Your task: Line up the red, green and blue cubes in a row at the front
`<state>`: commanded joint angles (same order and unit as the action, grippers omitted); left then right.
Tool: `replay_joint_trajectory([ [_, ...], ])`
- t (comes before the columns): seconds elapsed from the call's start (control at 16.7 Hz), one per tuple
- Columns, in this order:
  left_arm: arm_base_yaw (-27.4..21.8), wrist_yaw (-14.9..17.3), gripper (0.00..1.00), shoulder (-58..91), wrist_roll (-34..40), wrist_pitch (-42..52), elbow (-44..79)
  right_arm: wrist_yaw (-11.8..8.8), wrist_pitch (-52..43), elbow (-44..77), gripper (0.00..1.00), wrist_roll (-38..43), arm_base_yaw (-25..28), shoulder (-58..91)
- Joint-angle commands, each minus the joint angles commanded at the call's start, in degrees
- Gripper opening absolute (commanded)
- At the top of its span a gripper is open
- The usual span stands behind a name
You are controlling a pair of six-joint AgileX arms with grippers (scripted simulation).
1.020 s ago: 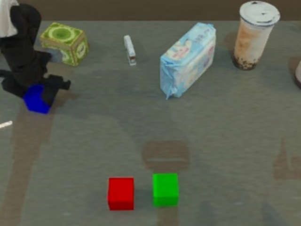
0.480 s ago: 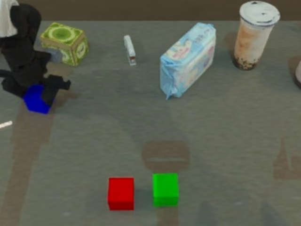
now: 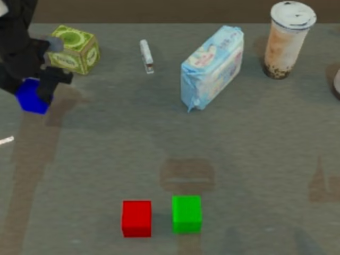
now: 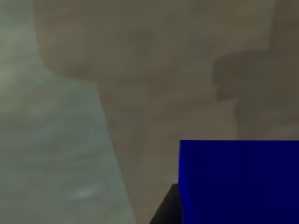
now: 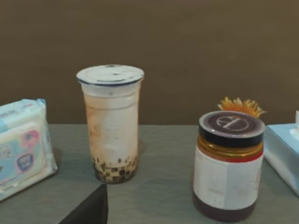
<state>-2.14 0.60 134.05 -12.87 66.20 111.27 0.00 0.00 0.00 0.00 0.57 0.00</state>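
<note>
On the grey counter (image 3: 249, 159), the left gripper (image 3: 33, 90) at ten o'clock has its jaws clamped on the blue cube (image 3: 31, 97) beside the patterned tin (image 3: 73, 49), with open surface toward the red cube (image 3: 136, 218) and green cube (image 3: 186, 213) at six o'clock.

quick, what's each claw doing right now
Left claw: shut on the blue cube, at the table's far left.
Right claw: not in view.
</note>
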Motion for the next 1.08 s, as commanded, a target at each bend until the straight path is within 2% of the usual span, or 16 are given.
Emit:
replay_joint_trajectory([
  [0.3, 0.34, -0.03, 0.0, -1.22, 0.09, 3.27, 2.46, 0.0, 0.0, 0.0, 1.0, 0.0, 0.0, 0.0],
  [0.54, -1.78, -0.12, 0.0, -0.81, 1.95, 3.39, 2.68, 0.0, 0.0, 0.0, 1.0, 0.0, 0.0, 0.0],
  [0.78, -11.04, -0.46, 0.0, -0.34, 12.67, 4.4, 3.71, 0.0, 0.0, 0.0, 1.0, 0.0, 0.0, 0.0],
  [1.08, -28.8, -0.77, 0.0, -0.24, 35.97, 6.23, 3.85, 0.0, 0.0, 0.0, 1.0, 0.0, 0.0, 0.0],
])
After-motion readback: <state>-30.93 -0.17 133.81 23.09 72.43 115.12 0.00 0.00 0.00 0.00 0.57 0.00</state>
